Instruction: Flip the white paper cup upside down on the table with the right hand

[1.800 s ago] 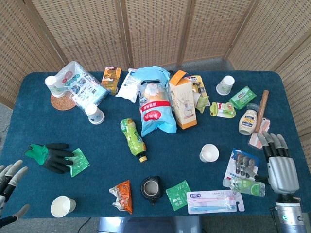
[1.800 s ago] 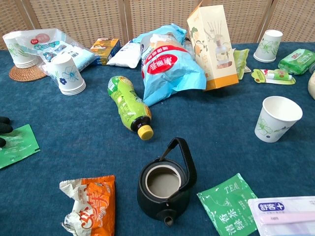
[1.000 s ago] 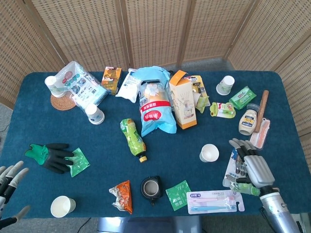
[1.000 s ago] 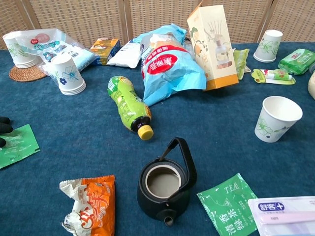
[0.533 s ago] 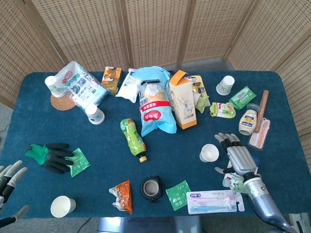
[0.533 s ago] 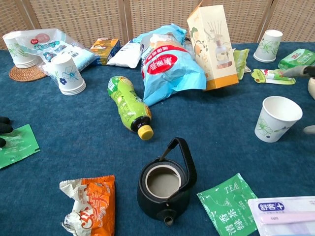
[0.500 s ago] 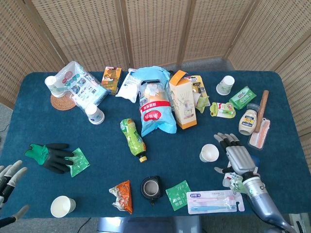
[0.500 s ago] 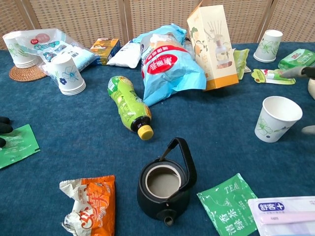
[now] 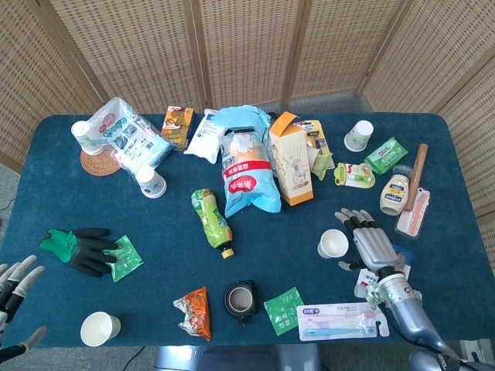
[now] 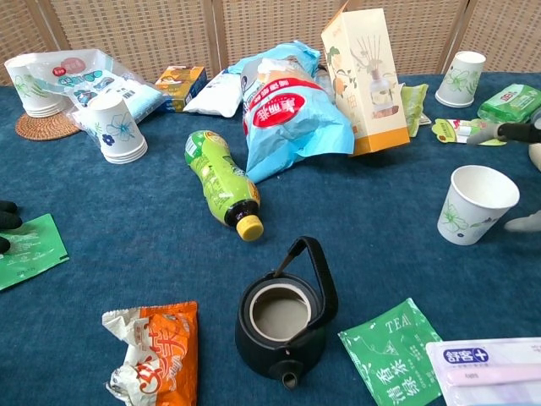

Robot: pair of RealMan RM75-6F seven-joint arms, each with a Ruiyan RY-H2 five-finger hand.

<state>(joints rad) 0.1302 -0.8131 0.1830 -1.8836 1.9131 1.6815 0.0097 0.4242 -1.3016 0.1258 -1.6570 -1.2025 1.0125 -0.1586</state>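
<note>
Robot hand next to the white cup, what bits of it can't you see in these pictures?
- Chest view: the right robot hand is cut off by the right edge; only fingertips show beside the white paper cup.
- Head view: the left robot hand is cut off by the left edge.
- Neither view shows clearly whether the right fingers touch the cup.

Black teapot (image 10: 281,325) stands beside green tea sachet (image 10: 394,349).

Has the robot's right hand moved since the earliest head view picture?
Yes. The right hand has come left from beside the wooden-handled brush, now open right of the upright white paper cup, not yet gripping it.
</note>
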